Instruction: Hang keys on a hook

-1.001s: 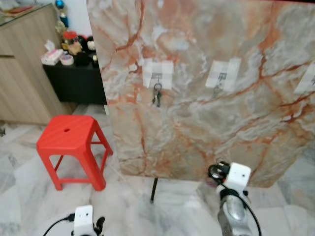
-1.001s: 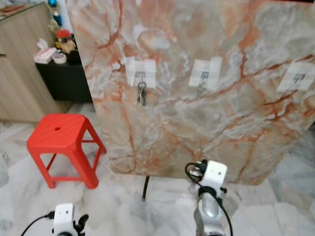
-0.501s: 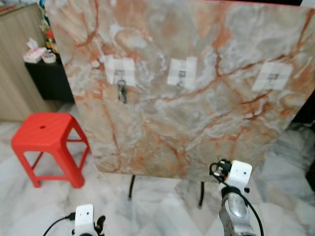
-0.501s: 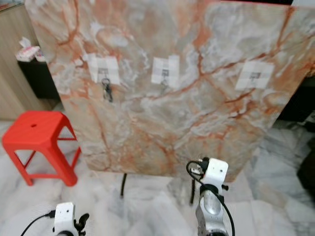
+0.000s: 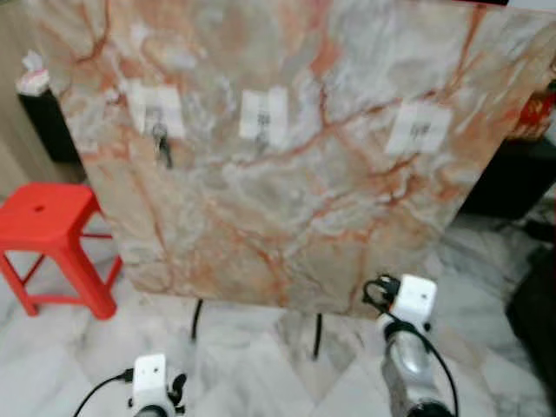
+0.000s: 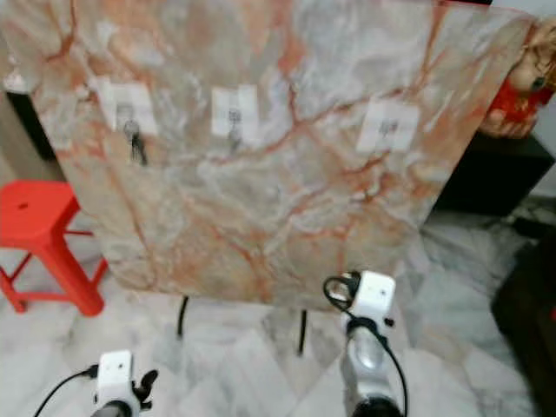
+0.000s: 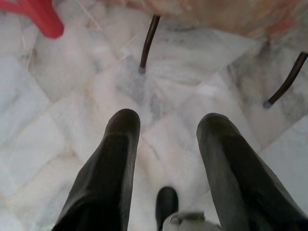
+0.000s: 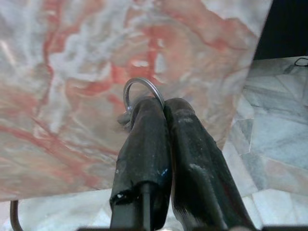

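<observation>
Firmly clamped in right gripper: key ring, low before marble board. Left gripper spread open above floor. Not yet hung; free hook waiting, another already carrying keys.

Red stool beside marble board.

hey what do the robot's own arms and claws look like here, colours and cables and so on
Both arms are silver metal. Each wrist carries a small white box, with a black cable looping from it. The right arm shows a rounded shiny forearm. The left claw has two long, thick, rounded black fingers; the right claw has the same glossy black fingers, slightly scuffed.
</observation>
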`<state>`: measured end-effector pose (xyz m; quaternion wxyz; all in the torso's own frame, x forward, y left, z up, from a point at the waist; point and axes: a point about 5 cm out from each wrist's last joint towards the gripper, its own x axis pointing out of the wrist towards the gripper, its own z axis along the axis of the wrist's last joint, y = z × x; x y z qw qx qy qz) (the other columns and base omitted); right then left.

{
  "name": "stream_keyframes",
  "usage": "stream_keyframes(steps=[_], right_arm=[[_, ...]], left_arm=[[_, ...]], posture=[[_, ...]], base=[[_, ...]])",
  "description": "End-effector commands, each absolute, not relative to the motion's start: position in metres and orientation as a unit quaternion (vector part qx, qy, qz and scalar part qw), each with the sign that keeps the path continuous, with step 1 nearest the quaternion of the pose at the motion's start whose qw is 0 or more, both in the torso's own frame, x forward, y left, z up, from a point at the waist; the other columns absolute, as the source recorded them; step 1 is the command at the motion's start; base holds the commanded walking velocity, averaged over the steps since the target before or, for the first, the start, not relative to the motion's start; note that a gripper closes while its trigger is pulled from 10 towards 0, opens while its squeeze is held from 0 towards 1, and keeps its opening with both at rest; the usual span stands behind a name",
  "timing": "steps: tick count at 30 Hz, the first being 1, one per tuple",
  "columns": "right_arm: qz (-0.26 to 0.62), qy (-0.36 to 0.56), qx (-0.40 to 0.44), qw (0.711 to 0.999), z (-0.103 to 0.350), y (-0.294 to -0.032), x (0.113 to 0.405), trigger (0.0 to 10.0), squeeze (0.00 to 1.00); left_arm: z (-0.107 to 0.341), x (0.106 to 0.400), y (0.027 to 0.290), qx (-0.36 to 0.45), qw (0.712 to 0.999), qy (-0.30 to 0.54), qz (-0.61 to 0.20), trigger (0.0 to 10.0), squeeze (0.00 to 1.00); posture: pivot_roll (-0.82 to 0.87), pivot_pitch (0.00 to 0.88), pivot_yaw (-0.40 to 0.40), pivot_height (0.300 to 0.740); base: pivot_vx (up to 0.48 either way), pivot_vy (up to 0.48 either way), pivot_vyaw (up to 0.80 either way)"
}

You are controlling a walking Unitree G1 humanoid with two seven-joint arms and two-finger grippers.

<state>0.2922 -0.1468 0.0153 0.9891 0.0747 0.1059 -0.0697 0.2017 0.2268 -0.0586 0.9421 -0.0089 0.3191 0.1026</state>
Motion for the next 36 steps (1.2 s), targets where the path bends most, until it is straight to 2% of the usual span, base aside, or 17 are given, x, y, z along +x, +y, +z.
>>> stream_keyframes(steps=[1,19,27,36], right_arm=[[-0.079,0.105,0.065,0.989,0.015,-0.158,0.291,10.0,0.0],[-0.079,0.113,0.062,0.989,0.01,-0.159,0.287,10.0,0.0],[-0.073,0.114,0.078,0.988,0.012,-0.148,0.291,10.0,0.0],[-0.065,0.119,0.067,0.989,0.009,-0.152,0.288,10.0,0.0]], left_arm=[[-0.063,0.197,0.221,-0.017,0.938,0.331,0.101,10.0,0.0],[-0.063,0.193,0.225,-0.006,0.939,0.33,0.095,10.0,0.0],[-0.06,0.198,0.23,0.014,0.941,0.329,0.081,10.0,0.0],[-0.06,0.2,0.226,0.007,0.939,0.331,0.089,10.0,0.0]], posture=[[0.05,0.0,-0.074,0.74],[0.06,0.0,-0.049,0.74],[0.04,0.0,0.002,0.74],[0.03,0.0,-0.005,0.74]], base=[[0.0,-0.341,0.0],[0.0,-0.342,0.0],[0.0,-0.342,0.0],[0.0,-0.028,0.0]])
